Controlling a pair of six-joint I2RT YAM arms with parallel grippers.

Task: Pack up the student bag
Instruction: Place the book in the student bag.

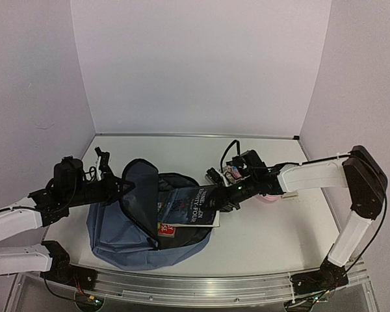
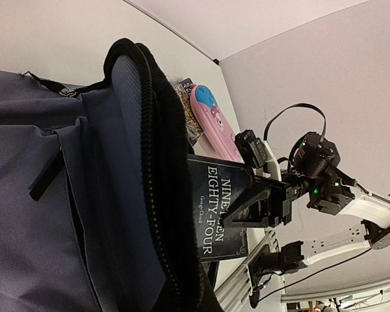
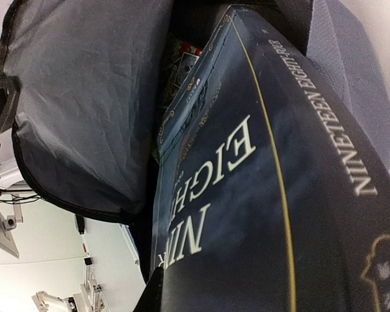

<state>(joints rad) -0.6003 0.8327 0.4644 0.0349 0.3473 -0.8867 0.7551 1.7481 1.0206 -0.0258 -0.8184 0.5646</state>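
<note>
White tabletop [image 1: 266, 227] under lilac walls [image 1: 201, 65] carries a large slate-blue fabric backpack [image 1: 117, 237] at lower centre-left of the top view. Its open mouth faces right; I cannot tell its long axis. On its raised flap the left gripper [image 1: 120, 185] is pinched together. Clamped in the right gripper [image 1: 224, 195], a dark navy book [image 1: 192, 208] lies left-right, half inside the mouth. A small pink pencil case [image 1: 268, 198] sits just beyond.
</note>
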